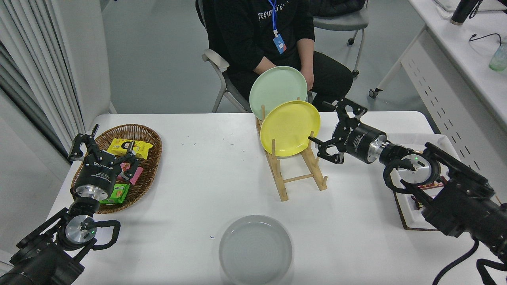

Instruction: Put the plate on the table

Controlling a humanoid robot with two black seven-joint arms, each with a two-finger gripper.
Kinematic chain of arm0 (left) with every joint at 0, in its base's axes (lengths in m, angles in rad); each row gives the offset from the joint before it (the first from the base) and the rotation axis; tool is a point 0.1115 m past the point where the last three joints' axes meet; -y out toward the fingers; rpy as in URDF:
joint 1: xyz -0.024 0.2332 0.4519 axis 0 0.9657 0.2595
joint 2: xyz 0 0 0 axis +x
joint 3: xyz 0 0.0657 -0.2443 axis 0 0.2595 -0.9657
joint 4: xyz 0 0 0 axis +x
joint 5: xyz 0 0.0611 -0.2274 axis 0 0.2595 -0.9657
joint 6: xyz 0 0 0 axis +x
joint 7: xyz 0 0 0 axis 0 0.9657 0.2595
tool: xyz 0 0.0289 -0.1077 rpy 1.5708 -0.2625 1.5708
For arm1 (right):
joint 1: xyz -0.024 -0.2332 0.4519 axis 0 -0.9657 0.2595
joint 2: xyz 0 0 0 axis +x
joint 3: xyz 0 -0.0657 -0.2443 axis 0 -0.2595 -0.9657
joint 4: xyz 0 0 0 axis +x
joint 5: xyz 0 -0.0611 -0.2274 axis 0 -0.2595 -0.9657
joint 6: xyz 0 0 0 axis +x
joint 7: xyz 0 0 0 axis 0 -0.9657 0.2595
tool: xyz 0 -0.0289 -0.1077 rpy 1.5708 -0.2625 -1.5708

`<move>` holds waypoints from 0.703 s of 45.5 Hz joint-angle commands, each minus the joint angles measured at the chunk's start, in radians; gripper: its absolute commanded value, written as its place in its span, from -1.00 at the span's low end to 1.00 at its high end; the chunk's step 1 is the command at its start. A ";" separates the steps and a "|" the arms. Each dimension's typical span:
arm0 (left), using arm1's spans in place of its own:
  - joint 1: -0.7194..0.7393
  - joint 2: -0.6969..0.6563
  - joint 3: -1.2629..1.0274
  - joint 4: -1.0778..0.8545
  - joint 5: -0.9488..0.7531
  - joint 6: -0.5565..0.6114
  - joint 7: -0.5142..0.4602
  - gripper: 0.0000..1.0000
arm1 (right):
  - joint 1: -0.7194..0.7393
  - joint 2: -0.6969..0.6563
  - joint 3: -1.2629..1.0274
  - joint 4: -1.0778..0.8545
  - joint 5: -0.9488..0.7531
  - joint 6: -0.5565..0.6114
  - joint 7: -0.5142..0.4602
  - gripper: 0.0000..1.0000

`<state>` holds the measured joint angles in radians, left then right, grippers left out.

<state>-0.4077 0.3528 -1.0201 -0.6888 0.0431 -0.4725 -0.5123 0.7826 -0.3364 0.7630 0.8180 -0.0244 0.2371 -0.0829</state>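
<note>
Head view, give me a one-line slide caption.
Grey plate lies flat on the white table; open right gripper hovers beside the rack's yellow plate.

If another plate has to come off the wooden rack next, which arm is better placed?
Right, probably: its open end effector hangs just beside the round yellow plate in the wooden rack; the left end effector is parked over the wicker basket.
</note>
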 commanded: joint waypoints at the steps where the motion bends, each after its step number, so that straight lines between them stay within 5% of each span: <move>1: 0.000 0.000 0.000 0.000 0.000 0.000 0.000 0.96 | 0.004 -0.019 0.041 -0.060 -0.005 0.001 0.055 0.99; 32: 0.000 0.000 0.000 0.000 0.000 0.000 0.000 0.96 | -0.003 -0.035 0.021 -0.195 -0.005 0.002 0.107 0.99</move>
<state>-0.4076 0.3528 -1.0201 -0.6888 0.0430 -0.4725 -0.5123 0.7854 -0.3710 0.7911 0.6542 -0.0290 0.2392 0.0171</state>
